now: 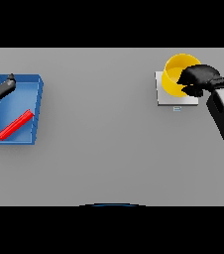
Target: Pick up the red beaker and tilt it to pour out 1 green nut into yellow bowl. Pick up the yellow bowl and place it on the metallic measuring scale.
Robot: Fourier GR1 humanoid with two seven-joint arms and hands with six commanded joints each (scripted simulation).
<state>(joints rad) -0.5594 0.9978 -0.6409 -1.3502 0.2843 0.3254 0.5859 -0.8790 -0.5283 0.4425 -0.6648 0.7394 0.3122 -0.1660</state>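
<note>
Grey and plain, the bench (109, 149) fills the whole head view. At its far right a yellow bowl (176, 74) sits on the metallic measuring scale (166, 96), a pale square plate with a small display at its near edge. The bowl covers the far part of the plate and reaches a little past its far edge. The right hand (198, 78) comes in from the right side on a white and grey arm (223, 116); its dark fingers are curled over the bowl's right rim, grasping it, and they hide that side of the bowl.

At the far left lies a blue tray (37, 92) with low walls. Inside it a red beaker (15, 125) lies on its side, slanting from the tray's near left towards its right wall. The left hand (0, 90) shows at the left edge, over the tray's far left corner, apart from the beaker. Its fingers stretch out loosely and hold nothing. No green nut can be made out in the bowl or the tray.
</note>
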